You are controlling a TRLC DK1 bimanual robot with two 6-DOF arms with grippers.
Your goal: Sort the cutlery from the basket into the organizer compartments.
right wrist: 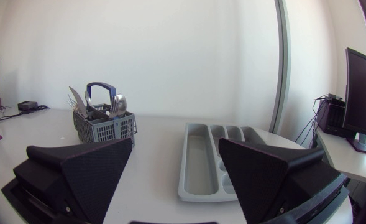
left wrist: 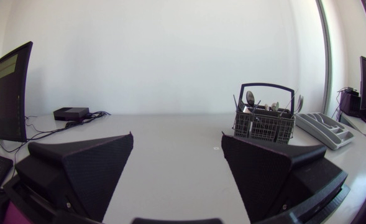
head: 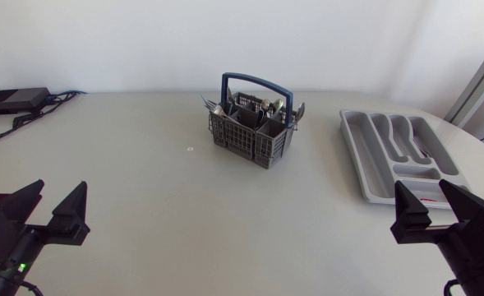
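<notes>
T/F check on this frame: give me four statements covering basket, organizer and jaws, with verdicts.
1. The basket holds cutlery. True.
2. The organizer lies on the left arm's side of the table. False: it lies on the right arm's side, to the right of the basket.
3. Both arms' jaws stand open and hold nothing. True.
4. The basket is tipped on its side. False: it stands upright with its handle up.
</notes>
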